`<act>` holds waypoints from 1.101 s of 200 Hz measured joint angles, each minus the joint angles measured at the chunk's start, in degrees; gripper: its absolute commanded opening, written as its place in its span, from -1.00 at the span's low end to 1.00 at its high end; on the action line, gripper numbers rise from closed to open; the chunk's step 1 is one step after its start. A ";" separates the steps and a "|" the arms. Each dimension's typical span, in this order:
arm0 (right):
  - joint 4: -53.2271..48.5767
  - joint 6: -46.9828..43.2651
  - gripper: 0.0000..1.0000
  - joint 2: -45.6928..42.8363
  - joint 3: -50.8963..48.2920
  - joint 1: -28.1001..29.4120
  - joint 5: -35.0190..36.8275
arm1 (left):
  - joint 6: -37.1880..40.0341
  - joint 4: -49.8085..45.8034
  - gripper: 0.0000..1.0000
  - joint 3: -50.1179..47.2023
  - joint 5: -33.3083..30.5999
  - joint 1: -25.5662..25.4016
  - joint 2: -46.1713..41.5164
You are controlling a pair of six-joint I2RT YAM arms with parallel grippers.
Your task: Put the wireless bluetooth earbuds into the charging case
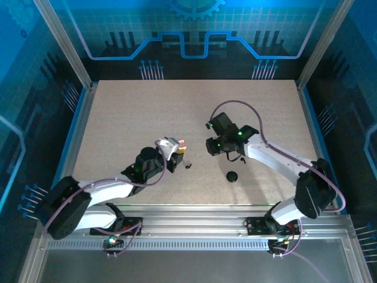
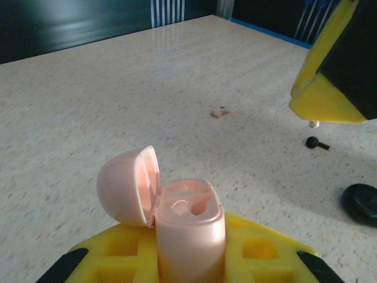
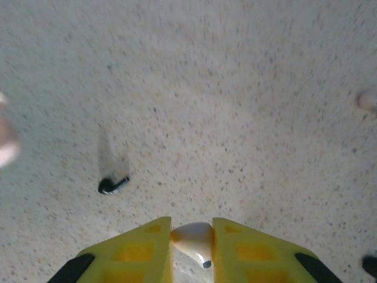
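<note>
Holding case and one bud, both arms at mid-table

I logged the left gripper [image 2: 189, 262] clamped on the pink charging case [image 2: 187, 221], which stood upright with its lid hinged open to the left. The right gripper [image 3: 192, 229] pinched a pale earbud [image 3: 195, 240] between its yellow fingers, stem down, above the table [image 1: 118, 118] and apart from the case. A pale speck lay farther out on the surface, probably the second earbud [image 2: 220, 112]. A small black piece [image 1: 188, 166] lay between the two grippers. A round black puck [image 1: 232, 176] sat nearer the arm bases.
</note>
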 measured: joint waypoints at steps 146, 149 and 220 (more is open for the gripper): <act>24.55 -1.86 -0.55 -18.18 -16.59 -0.22 -9.25 | 5.62 28.33 -0.64 5.44 13.90 -3.65 20.81; 24.76 -1.84 -0.55 -18.25 -16.61 -0.22 -9.35 | 5.66 28.79 -0.64 5.44 14.03 -3.69 20.96; 27.78 -1.81 -0.56 -19.91 -18.75 -0.22 -11.04 | 6.67 33.40 -0.63 5.44 14.49 -3.85 21.24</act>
